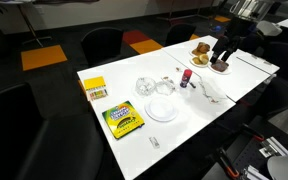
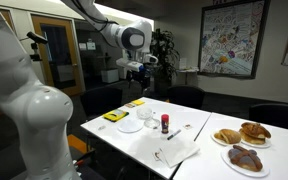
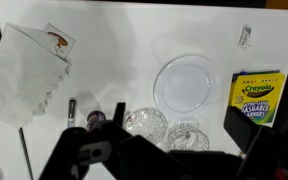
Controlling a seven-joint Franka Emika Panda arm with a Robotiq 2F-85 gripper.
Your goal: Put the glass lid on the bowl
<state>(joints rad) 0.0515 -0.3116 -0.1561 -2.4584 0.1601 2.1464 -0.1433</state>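
Lying beside the bowl (image 1: 144,86): glass lid (image 1: 165,87), dish (image 1: 162,108), crayon box (image 1: 123,120).

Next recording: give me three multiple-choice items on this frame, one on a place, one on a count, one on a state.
1. The crayon box lies: A beside the whitish dish; B in a drawer; C on the floor.
2. Plates with pastries: A one; B three; C four.
3. The two glass pieces are: A stacked, lid on bowl; B side by side on the table; C one in the fingers.

Answers: 1 A, the wrist view shows box and dish as neighbours. 2 B, an exterior view shows three plates. 3 B, both pieces rest apart on the tabletop.
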